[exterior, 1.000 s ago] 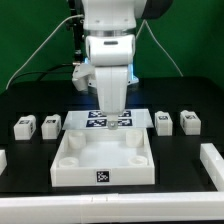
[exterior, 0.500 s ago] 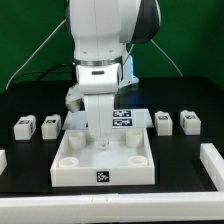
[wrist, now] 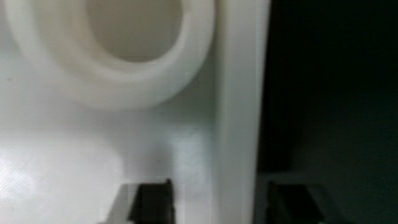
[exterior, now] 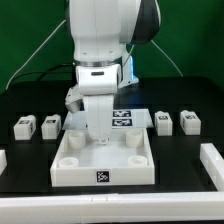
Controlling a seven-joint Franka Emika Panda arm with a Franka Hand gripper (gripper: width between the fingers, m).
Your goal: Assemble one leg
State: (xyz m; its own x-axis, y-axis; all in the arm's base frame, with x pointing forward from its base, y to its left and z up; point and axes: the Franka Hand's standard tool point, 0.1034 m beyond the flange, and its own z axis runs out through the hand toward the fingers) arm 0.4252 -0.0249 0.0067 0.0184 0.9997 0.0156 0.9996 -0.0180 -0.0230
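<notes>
**Over the tray's back wall: claw shifted, now almost still, holding nothing**

Over the back wall of the tray, toward the exterior view's left of its middle, is where your claw now sits. A second ago it hung centred over the marker board. Half a second later the arm had swung across to the exterior view's left, and since then the claw has shifted slightly back, toward the tray's back wall. Treat this as a nearly settled pose, not a pass-through.

In the wrist view the claw stands apart. One dark fingertip is plain, the other blends into the black table, and the tray's wall runs between them. A round socket lies just beyond the fingertips, inside the wall. Nothing is held.

No leg has left the table. The nearest leg sits near the claw on the exterior view's left but clear of it, with a second leg farther out the same way. A third leg and a fourth leg are well apart from the claw on the exterior view's right.

My reading is that the shift lined you up on the tray wall, not on a leg. Expect to grip or nudge the tray first, with picking and seating a leg all still ahead. Take care that a finger does not land on top of the wall.
</notes>
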